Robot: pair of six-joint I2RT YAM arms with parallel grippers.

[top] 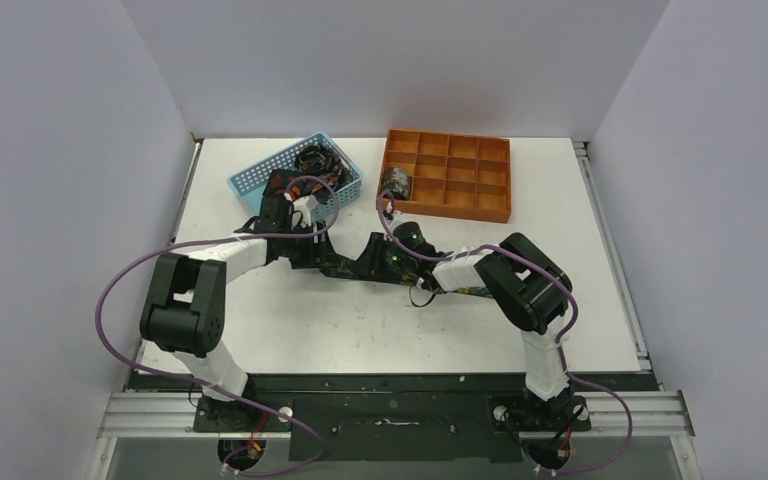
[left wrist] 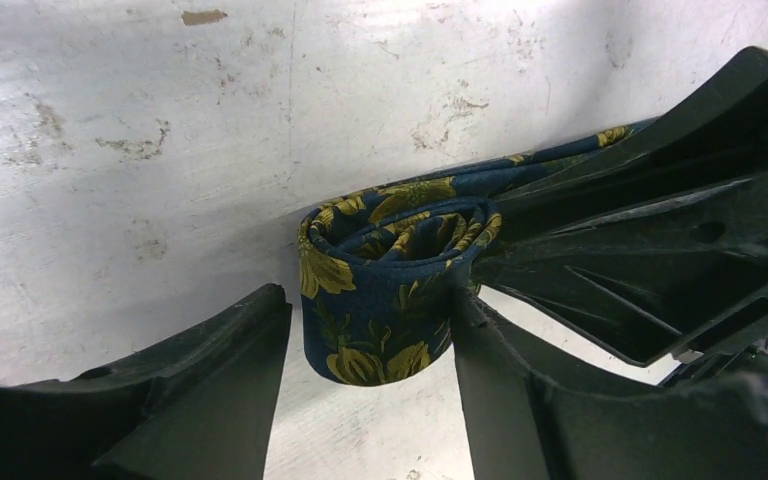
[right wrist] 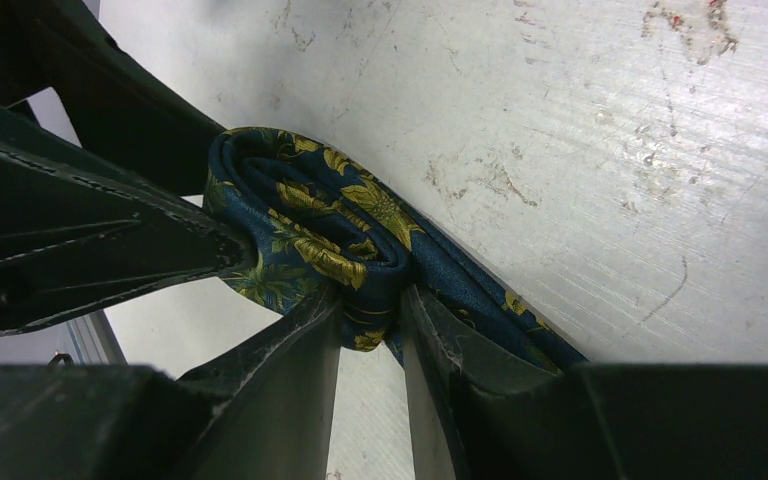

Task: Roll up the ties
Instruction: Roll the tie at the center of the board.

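Observation:
A navy tie with a yellow-green floral print lies mid-table, its end wound into a small roll (top: 346,266). In the left wrist view the roll (left wrist: 380,290) stands on edge between my left gripper's (left wrist: 368,305) open jaws; the right finger touches it and the left finger stands apart. My right gripper (right wrist: 372,300) is shut on one side of the same roll (right wrist: 300,230), and the unrolled tail (right wrist: 480,290) runs off under its right finger. In the top view the left gripper (top: 315,250) and the right gripper (top: 375,256) meet at the roll.
A light-blue mesh basket (top: 260,180) at the back left holds more dark ties (top: 315,160). An orange compartment tray (top: 460,175) at the back right has one small rolled tie (top: 397,182) in a left compartment. The tie's tail (top: 472,290) passes under the right arm.

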